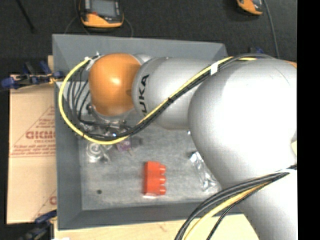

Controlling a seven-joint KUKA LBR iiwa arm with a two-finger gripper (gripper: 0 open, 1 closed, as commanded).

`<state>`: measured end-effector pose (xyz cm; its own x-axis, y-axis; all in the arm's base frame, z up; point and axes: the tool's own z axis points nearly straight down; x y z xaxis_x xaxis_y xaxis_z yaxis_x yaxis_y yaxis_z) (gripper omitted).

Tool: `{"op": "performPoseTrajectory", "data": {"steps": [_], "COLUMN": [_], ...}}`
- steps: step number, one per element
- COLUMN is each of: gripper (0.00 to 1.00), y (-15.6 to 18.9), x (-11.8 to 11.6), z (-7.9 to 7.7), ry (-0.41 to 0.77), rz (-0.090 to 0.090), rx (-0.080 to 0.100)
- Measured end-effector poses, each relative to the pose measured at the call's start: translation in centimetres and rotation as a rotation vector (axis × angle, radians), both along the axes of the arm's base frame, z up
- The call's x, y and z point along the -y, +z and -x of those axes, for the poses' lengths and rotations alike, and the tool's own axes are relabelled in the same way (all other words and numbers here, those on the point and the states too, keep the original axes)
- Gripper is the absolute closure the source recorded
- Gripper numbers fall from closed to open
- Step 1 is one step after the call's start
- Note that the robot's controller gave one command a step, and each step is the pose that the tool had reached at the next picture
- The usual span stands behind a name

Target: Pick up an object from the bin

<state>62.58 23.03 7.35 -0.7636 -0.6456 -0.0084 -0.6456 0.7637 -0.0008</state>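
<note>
As tool (103, 134) hangs beside clear thing (95, 153), red block (154, 178) apart

Matt grey metal bin (70, 184), glossy red plastic block (154, 178)

Dark floor (170, 14) carries two orange-and-black devices (101, 11) along the top.

The arm (200, 99) is reaching in from the right, its wrist hanging over the far left part of the bin (70, 184). A studded block (155, 178) is lying on the bin floor toward the near wall, about midway across. A crumpled wrapper (202, 171) is lying to the block's right, against the arm's edge. A small glassy piece (95, 153) is sitting left of the block and farther back, near the left wall, just under the wrist.
</note>
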Motion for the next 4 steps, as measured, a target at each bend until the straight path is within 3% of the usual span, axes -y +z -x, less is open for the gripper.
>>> {"op": "performPoseTrajectory", "data": {"steps": [1, 2, 3, 4], "gripper": [1.0, 1.0, 1.0, 1.0], "y": [0.1, 0.8, 8.4, 11.8], "x": [0.0, 0.0, 0.0, 0.1], "z": [0.0, -0.2, -0.5, -0.8], "ry": [-0.002, -0.008, -0.013, -0.021], "rz": [-0.001, 0.0, 0.001, 0.001], "rx": [0.0, -0.001, 0.005, 0.002]}}
